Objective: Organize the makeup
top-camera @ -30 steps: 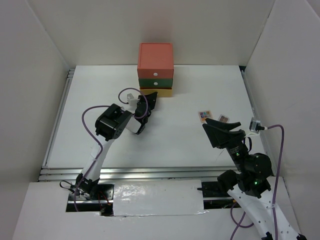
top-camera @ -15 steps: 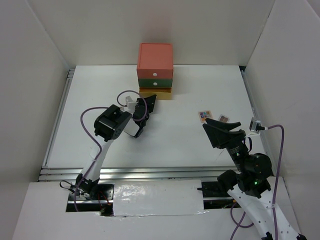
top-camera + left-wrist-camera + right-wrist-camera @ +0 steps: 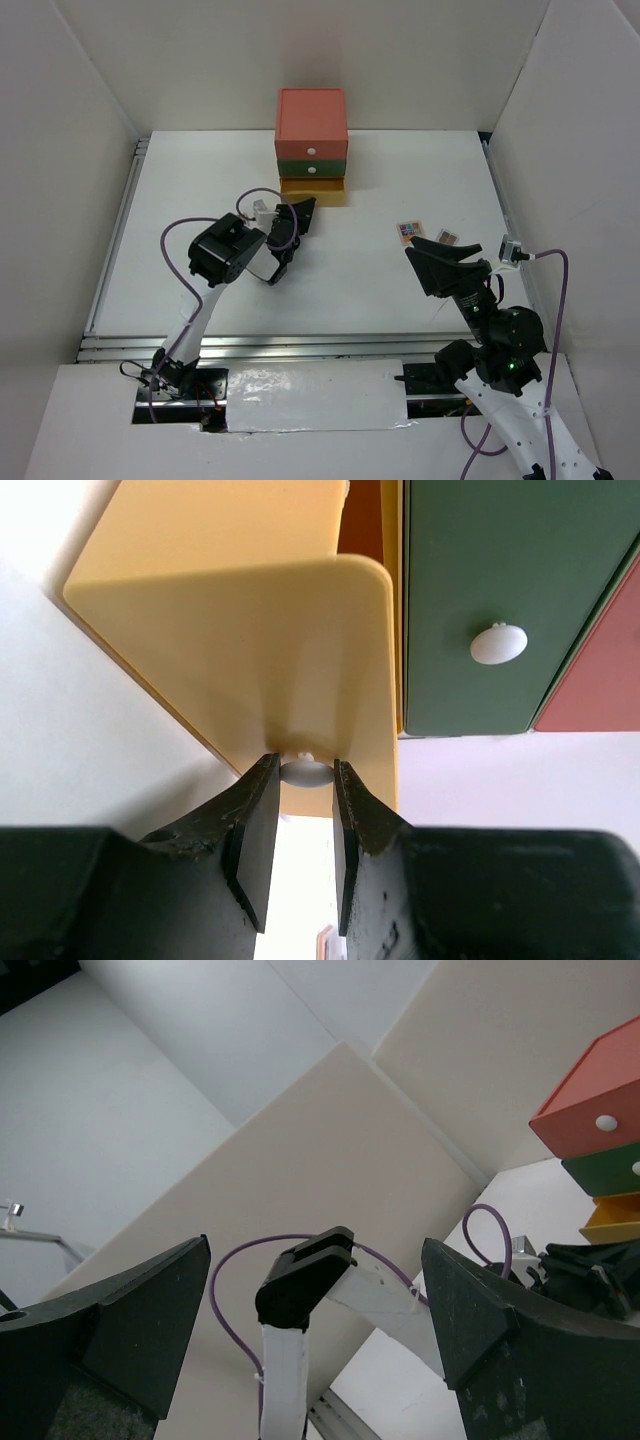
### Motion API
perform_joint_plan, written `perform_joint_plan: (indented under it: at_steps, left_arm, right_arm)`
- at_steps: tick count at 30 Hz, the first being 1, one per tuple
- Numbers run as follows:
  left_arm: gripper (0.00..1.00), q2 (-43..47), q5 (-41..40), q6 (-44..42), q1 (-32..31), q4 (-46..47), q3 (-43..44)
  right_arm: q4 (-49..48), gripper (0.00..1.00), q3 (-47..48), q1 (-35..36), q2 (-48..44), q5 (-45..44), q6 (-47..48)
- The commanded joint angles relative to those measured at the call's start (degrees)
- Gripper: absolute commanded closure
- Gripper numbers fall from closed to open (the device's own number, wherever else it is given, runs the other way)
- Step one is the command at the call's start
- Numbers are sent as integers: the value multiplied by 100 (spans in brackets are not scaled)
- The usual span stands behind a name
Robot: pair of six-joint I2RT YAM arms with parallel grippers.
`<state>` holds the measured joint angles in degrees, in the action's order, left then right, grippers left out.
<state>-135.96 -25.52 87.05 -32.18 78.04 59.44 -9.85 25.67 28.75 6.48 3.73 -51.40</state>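
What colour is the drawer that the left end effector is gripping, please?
Yellow; the drawer shows best in the left wrist view.

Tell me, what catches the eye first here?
The stacked red, green and yellow drawer box at the table's far middle stands out. The left tool pinches the white knob of its yellow drawer, which sits partly open. Two small makeup palettes lie on the right, just beyond the open right tool.

Bright, even, diffuse light; soft faint shadows on the white table (image 3: 400, 290); left wrist view overexposed at left, near foreground soft
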Motion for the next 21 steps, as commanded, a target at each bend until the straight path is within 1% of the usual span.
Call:
perform_joint_plan:
  at_steps: [1, 7, 12, 21]
  left_arm:
    - [98, 140, 12, -170, -183, 923, -301]
    - [99, 193, 20, -83, -288, 1205, -749]
    - [100, 201, 12, -56, -350, 1433, -960]
    - [100, 527, 108, -170, -490, 1433, -1321]
  right_arm:
    - [-263, 6, -53, 51, -68, 49, -2]
    - [-281, 6, -62, 51, -103, 93, -28]
    - [-281, 7, -54, 51, -112, 102, -37]
    - [-307, 7, -45, 60, -138, 137, -55]
